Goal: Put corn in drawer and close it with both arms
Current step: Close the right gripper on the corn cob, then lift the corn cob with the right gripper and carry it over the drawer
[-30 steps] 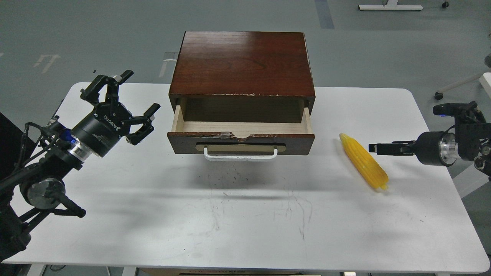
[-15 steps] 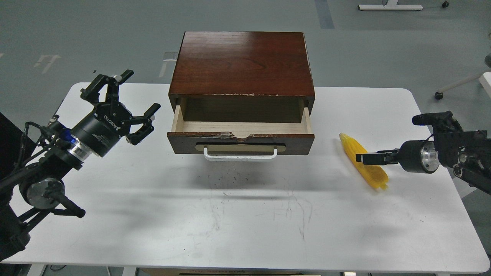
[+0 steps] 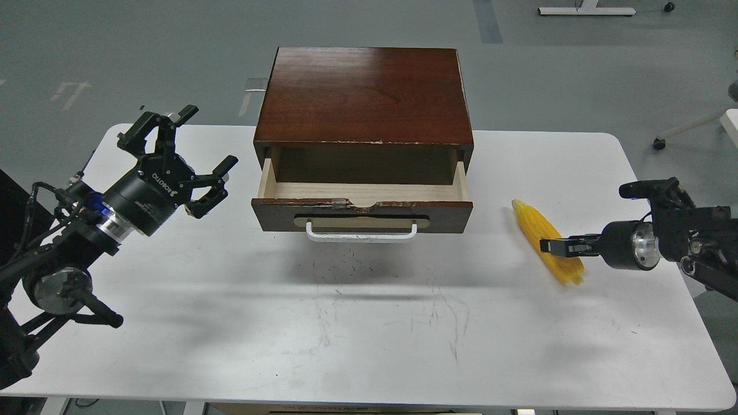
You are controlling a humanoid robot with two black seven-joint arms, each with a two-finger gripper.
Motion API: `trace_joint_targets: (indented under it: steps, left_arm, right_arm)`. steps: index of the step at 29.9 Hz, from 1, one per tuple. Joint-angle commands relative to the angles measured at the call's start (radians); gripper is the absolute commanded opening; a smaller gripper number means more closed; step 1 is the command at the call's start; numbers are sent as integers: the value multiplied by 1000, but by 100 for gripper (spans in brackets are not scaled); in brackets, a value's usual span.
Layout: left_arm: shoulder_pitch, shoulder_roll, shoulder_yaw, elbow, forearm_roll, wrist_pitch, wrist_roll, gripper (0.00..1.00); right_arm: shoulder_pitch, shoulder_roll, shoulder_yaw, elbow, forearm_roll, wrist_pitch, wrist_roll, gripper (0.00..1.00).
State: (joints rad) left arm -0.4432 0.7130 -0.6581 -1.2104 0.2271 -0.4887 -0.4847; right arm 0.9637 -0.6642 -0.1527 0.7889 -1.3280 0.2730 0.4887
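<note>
The yellow corn lies on the white table, to the right of the drawer. The drawer is pulled open from the dark wood cabinet; its pale wood inside holds nothing that I can see, and its white bar handle faces me. My right gripper reaches in from the right, and its tip lies over the lower half of the corn; it is seen edge-on, so its fingers cannot be told apart. My left gripper is open and empty, left of the drawer above the table.
The cabinet stands at the back middle of the table. The table's right edge is close behind the right arm. A wheeled stand leg and a white frame base stand on the grey floor beyond the table.
My right gripper has moved left and down from beside the corn to over its lower half. My left gripper has hardly moved. The corn and drawer have not moved.
</note>
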Motion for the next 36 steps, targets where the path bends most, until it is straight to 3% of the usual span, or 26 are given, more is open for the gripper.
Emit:
trace_joint_targets:
  steps: [1, 10, 18, 27, 36]
  left_arm:
    - [0, 2, 0, 0, 0, 0, 0, 100]
    - [0, 5, 0, 0, 0, 0, 0, 100]
    - [0, 3, 0, -1, 0, 0, 0, 100]
    - [0, 2, 0, 0, 0, 0, 0, 100]
    - [0, 8, -2, 0, 0, 0, 0, 100]
  right_arm:
    - [30, -15, 21, 23, 9, -5, 0, 17]
    - [255, -133, 110, 171, 15, -2, 0, 17]
    - [484, -135, 91, 286, 12, 6, 0, 18]
    - [789, -8, -177, 455, -13, 6, 0, 19]
    - [840, 133, -231, 463, -247, -5, 0, 18]
